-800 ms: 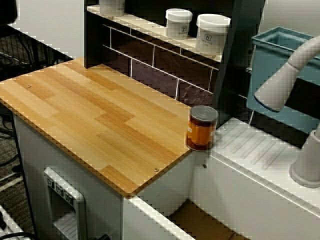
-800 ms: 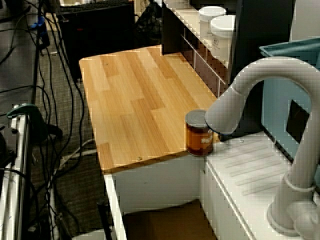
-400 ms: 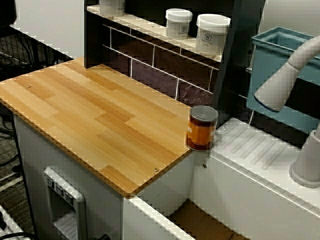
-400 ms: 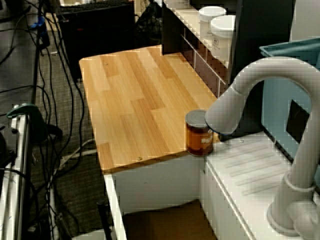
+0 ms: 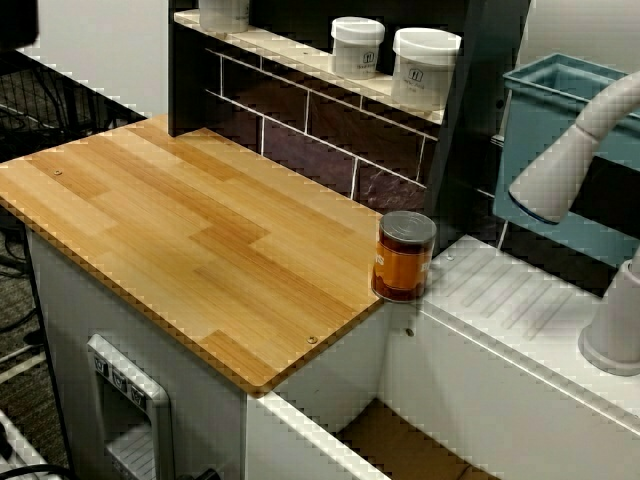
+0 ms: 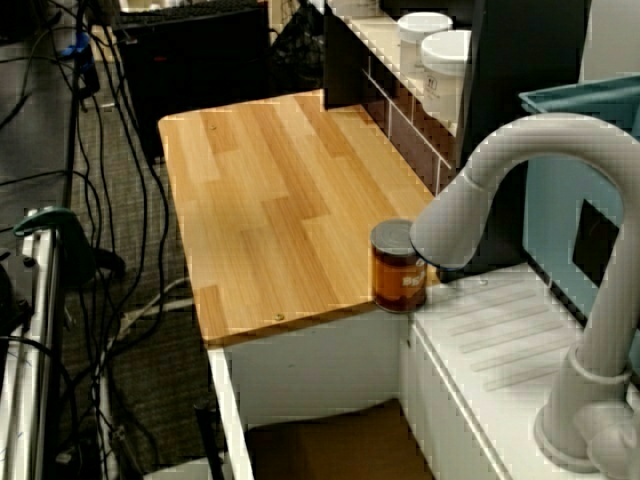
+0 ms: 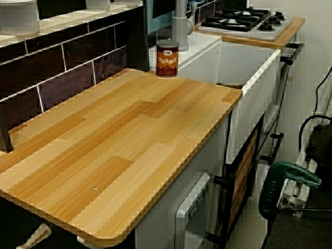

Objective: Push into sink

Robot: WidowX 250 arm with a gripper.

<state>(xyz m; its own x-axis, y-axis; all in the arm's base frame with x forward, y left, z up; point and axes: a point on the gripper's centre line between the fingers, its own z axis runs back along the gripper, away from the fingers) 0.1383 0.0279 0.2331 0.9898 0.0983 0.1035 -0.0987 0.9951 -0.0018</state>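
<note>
Landmark = wooden counter (image 5: 190,230), biggest thing in frame, flat, light/dark planks.

Sink (image 7: 249,59): butts against counter's far-right end, below its level. White walls + rim, brown floor partly visible in the two overhead cams (image 6: 330,440). Nothing visible inside the part shown.

Drainboard (image 5: 520,300): white, ribbed, just past the counter's back-right corner, behind the sink.

Backsplash (image 5: 310,130): dark tile w/ white grout, along counter's back edge; shelf on top.

Blue-teal bin (image 5: 560,110): above and behind the drainboard, beyond counter's end.

Faucet (image 6: 520,240): grey, curved, base on drainboard, spout arcs back toward counter's corner.

Stove top (image 7: 244,18): past the sink, opposite side from counter.

White jars (image 5: 425,65): two lidded side by side on the shelf above counter's back-right corner.

Can (image 5: 403,256): orange label, grey lid, upright on counter's back-right corner, at the edge next to the drainboard. Label reads "BEANS" in side cam (image 7: 167,58). Not in the sink.

Gripper: no arm or jaws in any view, so jaw state unknown.
</note>
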